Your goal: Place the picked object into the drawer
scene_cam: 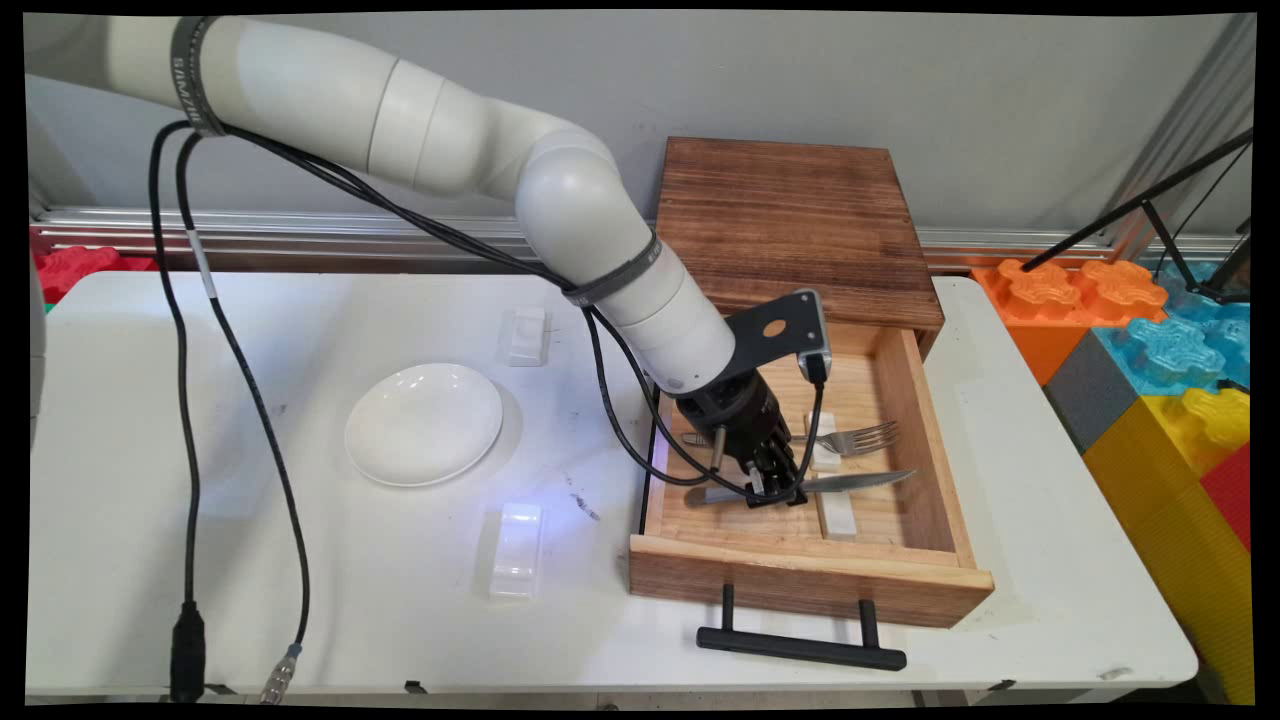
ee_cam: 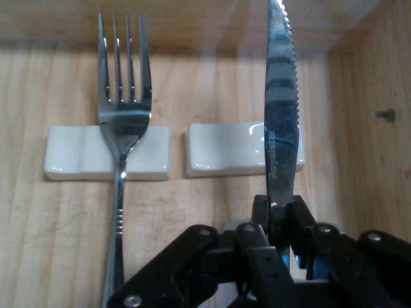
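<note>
Gripper (scene_cam: 775,490) in the open wooden drawer (scene_cam: 905,400), fingers clamped on a serrated knife (scene_cam: 850,483).
Main view: the knife lies across a white rest (scene_cam: 838,515), with a fork (scene_cam: 855,438) just behind it on a second rest (scene_cam: 825,455); out on the white counter (scene_cam: 330,600) sit a white plate (scene_cam: 423,423) and two more rests (scene_cam: 516,550) (scene_cam: 526,335).
Hand view: the fingers (ee_cam: 260,218) pinch the knife (ee_cam: 281,115) at the base of its blade, which crosses one rest (ee_cam: 225,149); the fork (ee_cam: 123,122) lies parallel on the other rest (ee_cam: 70,152).
</note>
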Tool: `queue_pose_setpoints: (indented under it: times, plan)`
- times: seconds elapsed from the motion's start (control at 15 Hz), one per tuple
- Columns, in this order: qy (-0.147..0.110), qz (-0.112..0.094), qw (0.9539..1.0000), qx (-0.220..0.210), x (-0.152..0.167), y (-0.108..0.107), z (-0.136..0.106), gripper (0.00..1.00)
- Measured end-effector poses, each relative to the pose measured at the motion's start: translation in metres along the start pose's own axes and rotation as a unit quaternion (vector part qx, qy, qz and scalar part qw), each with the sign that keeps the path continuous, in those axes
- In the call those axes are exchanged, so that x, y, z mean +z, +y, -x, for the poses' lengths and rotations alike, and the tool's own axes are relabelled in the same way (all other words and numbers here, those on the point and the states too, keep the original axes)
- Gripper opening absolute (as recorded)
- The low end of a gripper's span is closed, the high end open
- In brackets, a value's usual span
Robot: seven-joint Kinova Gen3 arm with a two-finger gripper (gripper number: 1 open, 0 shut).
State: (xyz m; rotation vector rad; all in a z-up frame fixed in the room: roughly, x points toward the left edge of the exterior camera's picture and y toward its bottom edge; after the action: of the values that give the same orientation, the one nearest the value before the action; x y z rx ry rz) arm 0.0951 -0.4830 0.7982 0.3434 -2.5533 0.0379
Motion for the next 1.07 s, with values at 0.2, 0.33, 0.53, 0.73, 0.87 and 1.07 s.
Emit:
queue_pose_setpoints:
  times: [0.2,0.33,0.53,0.73,0.87,1.07]
  plan:
    - [-0.001,0.001,1.0,-0.002,0.005,0.0,0.001,0.0]
    - [-0.002,0.004,1.0,-0.004,0.01,0.001,0.003,0.0]
    - [-0.002,0.006,1.0,-0.007,0.017,0.002,0.005,0.0]
    - [-0.003,0.006,0.9999,-0.009,0.021,0.001,0.006,0.0]
    - [-0.004,0.005,0.9999,-0.011,0.023,0.001,0.006,0.0]
    - [-0.006,0.004,0.9999,-0.014,0.025,0.0,0.008,0.0]
